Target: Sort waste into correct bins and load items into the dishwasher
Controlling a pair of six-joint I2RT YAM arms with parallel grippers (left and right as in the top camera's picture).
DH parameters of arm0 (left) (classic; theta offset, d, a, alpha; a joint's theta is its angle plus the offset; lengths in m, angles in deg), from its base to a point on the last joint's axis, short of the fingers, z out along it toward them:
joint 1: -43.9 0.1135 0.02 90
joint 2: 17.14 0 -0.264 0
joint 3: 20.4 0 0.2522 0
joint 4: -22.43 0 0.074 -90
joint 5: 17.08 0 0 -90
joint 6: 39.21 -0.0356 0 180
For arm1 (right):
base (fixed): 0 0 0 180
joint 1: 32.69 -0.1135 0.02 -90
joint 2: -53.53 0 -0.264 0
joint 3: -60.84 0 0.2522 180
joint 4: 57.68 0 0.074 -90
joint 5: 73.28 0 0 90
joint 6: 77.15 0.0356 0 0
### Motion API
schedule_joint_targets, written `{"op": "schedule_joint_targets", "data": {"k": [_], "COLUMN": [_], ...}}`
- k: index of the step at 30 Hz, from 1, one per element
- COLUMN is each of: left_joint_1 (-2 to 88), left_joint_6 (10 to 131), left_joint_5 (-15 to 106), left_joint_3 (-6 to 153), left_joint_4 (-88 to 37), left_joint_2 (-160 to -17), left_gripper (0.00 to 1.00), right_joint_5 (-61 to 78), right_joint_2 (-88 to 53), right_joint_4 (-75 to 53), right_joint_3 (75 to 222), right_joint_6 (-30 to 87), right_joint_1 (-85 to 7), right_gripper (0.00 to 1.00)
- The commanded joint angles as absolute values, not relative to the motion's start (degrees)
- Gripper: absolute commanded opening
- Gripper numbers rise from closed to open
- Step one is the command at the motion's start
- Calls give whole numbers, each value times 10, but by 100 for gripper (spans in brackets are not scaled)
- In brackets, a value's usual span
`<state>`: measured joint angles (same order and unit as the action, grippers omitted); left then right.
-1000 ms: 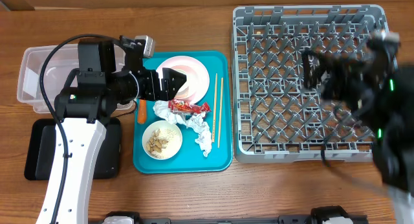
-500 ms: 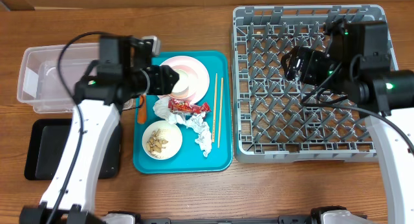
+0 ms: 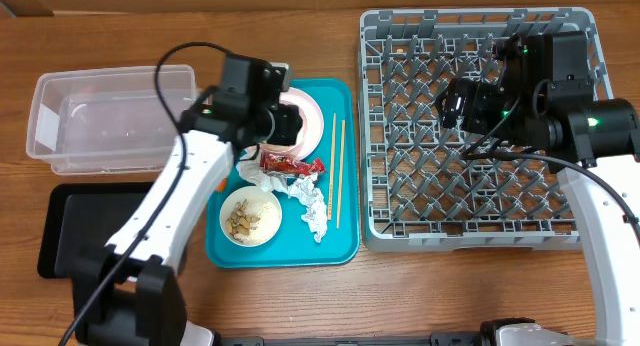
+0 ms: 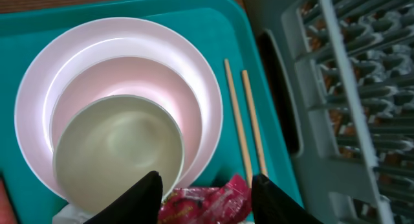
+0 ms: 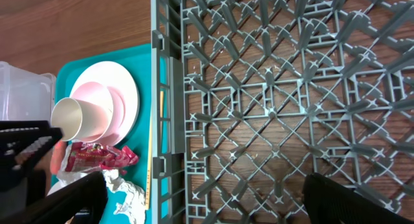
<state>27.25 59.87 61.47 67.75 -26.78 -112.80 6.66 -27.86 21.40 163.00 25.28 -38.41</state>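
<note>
My left gripper [image 3: 285, 129] hangs over the teal tray [image 3: 340, 248], its jaws partly open. The shiny red wrapper [image 4: 206, 203] shows in the gap between its fingertips [image 4: 147, 197] and lies flat on the tray, beside the white tissues [image 3: 314, 210]. Just beyond it, a white cup [image 4: 116, 153] stands upright in a pink bowl on the pale pink-white plate [image 4: 194, 75]. Chopsticks [image 3: 337, 171] lie at the tray's right. A white bowl [image 3: 250, 216] holds beige scraps. My right gripper [image 5: 210, 201] is wide open and empty above the grey dishwasher rack [image 3: 470, 201].
The clear tub [image 3: 110, 121] stands at the far left, with the black tray [image 3: 62, 236] in front of it. My left arm crosses over the tray's left edge. The rack's raised rim [image 4: 323, 68] runs close along the tray's right side.
My left gripper has moved right, from the tray's left edge to over the plate and wrapper, and its jaws have narrowed. The right arm swung left over the rack, then held.
</note>
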Motion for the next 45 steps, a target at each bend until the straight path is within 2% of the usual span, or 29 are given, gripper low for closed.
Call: {"op": "schedule_joint_targets", "data": {"k": [1,8,13,25,36,45], "left_joint_1": [252,242,242,240,240,240], "left_joint_6": [602,603,603,602,602,602], "left_joint_5": [702,729,731,729,729,729], "left_joint_3": [673,673,673,673,673,673], "left_joint_4": [-257,-251,-251,-247,-256,-261], "left_joint_2": [-1147,-1178,-1199,-1210,-1210,-1210], "left_gripper": [47,43,43,33,30,17], "right_joint_5": [73,73,73,72,72,72], "right_joint_2": [-279,-279,-279,-279,-279,-279], "right_joint_4": [213,214,218,223,229,231], "right_joint_3": [1642,1642,1642,1642,1642,1642], "right_joint_6": [248,248,248,248,248,248], "right_joint_1": [-387,-387,-387,-387,-387,-387], "right_gripper": [100,100,100,100,100,100]}}
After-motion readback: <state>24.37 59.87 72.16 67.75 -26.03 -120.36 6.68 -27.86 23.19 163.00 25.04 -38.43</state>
